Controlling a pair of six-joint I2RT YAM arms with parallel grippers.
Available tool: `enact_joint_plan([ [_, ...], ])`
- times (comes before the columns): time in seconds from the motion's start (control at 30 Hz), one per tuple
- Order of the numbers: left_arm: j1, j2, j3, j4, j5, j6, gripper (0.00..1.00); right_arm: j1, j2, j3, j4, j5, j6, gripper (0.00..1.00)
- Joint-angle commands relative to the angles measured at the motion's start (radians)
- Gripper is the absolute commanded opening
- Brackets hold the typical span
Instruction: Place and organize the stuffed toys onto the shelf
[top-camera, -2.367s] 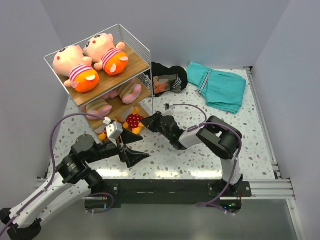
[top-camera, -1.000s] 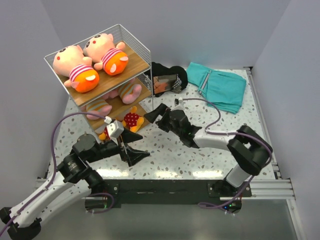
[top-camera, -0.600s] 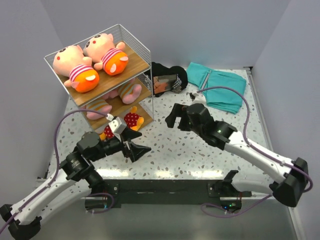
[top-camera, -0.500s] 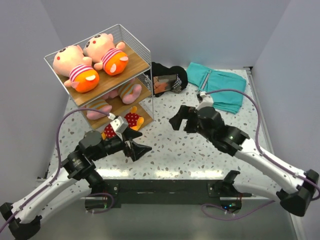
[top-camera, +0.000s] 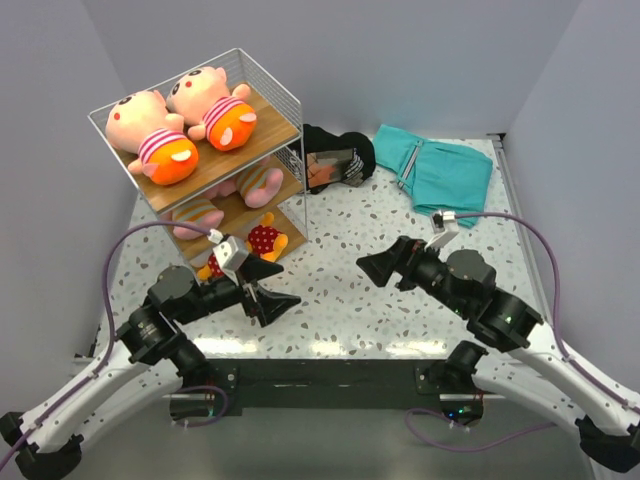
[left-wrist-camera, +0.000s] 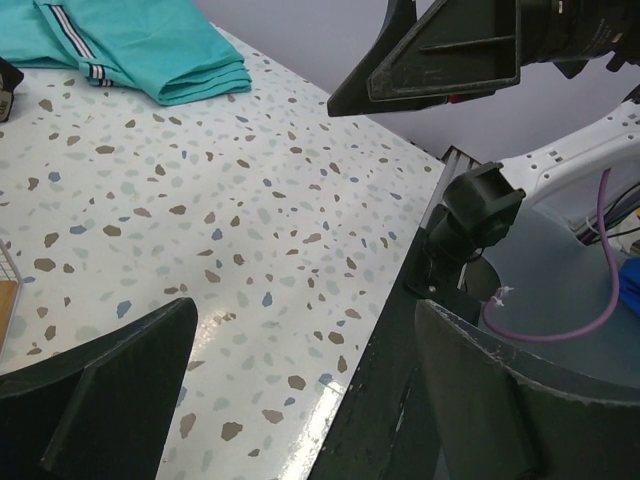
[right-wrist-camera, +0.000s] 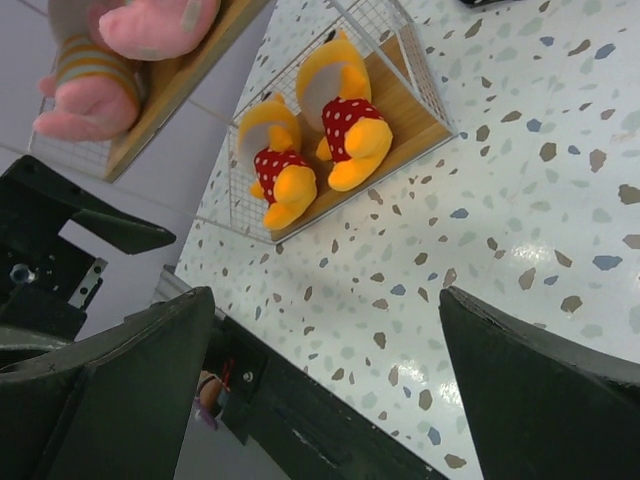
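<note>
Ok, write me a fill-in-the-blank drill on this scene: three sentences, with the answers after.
1. The top board of the white wire-mesh shelf holds ____ pink-headed plush dolls in orange shorts.
2. The orange-yellow plush dolls on the lowest board wear red ____ outfits.
3. The left gripper and the right gripper are both ____, holding nothing.
Missing words: two; polka-dot; open.

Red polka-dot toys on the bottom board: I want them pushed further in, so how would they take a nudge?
The red polka-dot toys look plush, so they'd probably squash before sliding, and seem light. Lying flat on the bottom board, they're unlikely to roll.
</note>
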Motion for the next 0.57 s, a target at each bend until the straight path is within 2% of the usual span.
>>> enact_joint_plan([
  [0.0, -0.006, -0.002, 0.012, 0.052, 0.031, -0.005, 0.96, -0.001, -0.036, -0.027, 0.072, -0.071, 0.038, 0.99],
  [0.53, -0.006, -0.022, 0.010, 0.049, 0.027, -0.005, 0.96, -0.001, -0.003, -0.033, 0.043, -0.036, 0.040, 0.99],
])
